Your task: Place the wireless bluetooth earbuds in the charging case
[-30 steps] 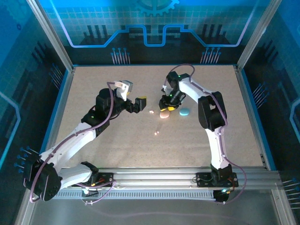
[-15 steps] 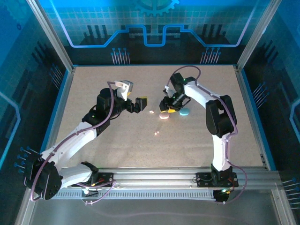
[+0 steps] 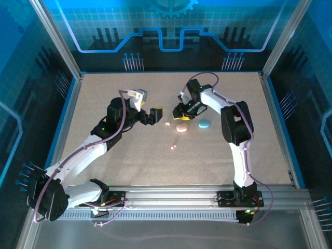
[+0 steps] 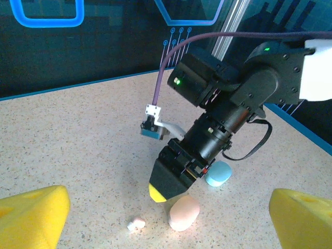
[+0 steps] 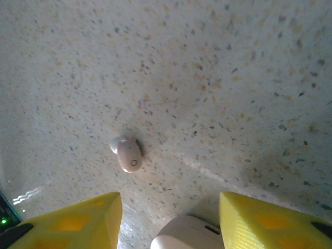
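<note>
The flat tabletop (image 3: 129, 155), beige and finely speckled like stone, was bounded by blue rims and aluminium posts. Two white-and-black jointed arms reached in from the near rail and met towards the middle of the table.

The left gripper (image 3: 155, 115) hovered with its jaws spread wide and nothing between them. In the left wrist view its blunt yellow foam pads (image 4: 32, 215) sat at the two lower corners. The right gripper (image 3: 182, 113), a black wedge with a yellow tip, pointed steeply down. Its jaws stood about halfway apart and held nothing. Its yellow pads (image 5: 78, 220) flanked the top of the smooth pink pebble-shaped case (image 5: 185, 234), which lay closed on the table just nearer than that tip. Whether a pad touched the case could not be told.

A rounded light teal case (image 3: 204, 124) lay near the pink one, on its right and apart from it. A tiny glossy pink earbud (image 5: 127, 154) rested on bare table just left of the pink case, between the two grippers. A second tiny pink piece (image 3: 173, 147) lay alone closer to the arm bases.

Open tabletop surrounded the whole cluster, and all four rims were well away.
</note>
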Available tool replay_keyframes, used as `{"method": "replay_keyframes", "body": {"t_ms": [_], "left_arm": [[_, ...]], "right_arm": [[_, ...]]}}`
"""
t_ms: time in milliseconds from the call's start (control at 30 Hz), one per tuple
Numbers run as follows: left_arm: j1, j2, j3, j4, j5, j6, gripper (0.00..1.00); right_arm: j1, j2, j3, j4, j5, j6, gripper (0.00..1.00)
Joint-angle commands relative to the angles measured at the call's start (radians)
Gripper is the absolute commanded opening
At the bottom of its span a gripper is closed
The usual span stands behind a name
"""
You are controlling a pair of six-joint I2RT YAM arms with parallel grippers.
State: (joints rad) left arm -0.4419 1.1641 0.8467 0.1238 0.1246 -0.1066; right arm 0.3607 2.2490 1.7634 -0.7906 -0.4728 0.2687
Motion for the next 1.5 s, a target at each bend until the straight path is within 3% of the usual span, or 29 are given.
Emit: {"method": "replay_keyframes", "body": {"t_ms": [0,467,867,1100,1467], "left_arm": [[0.008,-0.022,0.023,-0.003,0.006,-0.009,0.99],[0.008,0.013,0.034,0.008,0.02,-0.016,0.99],[0.008,0.022,0.044,0.01,0.031,-0.021,0.99],[0.008,0.017,0.043,0.01,0.03,-0.022,0.99],[0.008,0.014,0.041,0.017,0.026,-0.018,0.99]], "right_arm": [[-0.002,-0.016,-0.038,-0.006,-0.057,-0.008,0.53],[0.004,-0.178,-0.273,0.057,-0.076,-0.04,0.55],[0.094,-0.247,-0.38,0.175,0.206,-0.16,0.69],[0.154,-0.274,-0.427,0.226,0.379,-0.255,0.68],[0.213,-0.324,-0.493,0.277,0.412,-0.337,0.57]]}}
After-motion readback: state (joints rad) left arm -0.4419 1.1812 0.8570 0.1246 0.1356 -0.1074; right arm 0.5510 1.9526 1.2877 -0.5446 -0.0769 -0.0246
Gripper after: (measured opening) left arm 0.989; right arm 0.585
